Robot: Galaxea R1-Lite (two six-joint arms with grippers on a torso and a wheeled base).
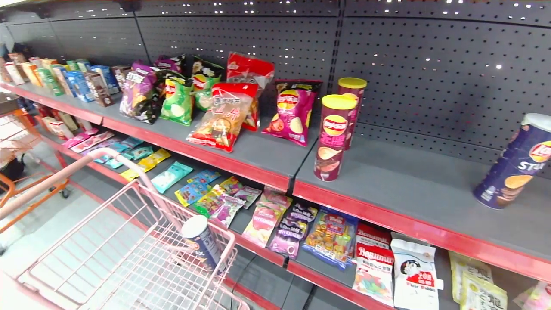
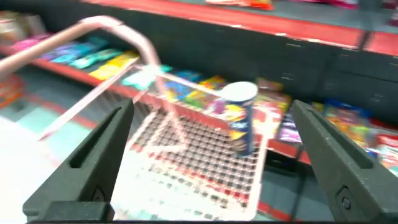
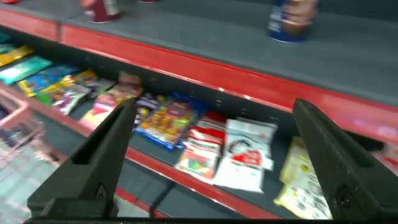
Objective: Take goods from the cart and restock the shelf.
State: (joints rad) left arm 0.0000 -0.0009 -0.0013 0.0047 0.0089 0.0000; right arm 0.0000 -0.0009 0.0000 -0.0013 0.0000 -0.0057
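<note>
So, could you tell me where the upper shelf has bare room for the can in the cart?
Free: the grey shelf between the maroon cans and the blue can on the right. Crowded: left of the maroon cans, among chip bags.

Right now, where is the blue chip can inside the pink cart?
In the head view, the blue chip can stands low and left of centre, in the pink cart's corner nearest the shelf, beside the lower shelf's candy bags.

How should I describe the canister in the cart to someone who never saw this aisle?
Find the pink wire shopping cart before the shelves. In its corner nearest the shelves stands a blue chip canister with a white lid. It is the cart's only item; the nearest shelf canisters are maroon with yellow lids.
</note>
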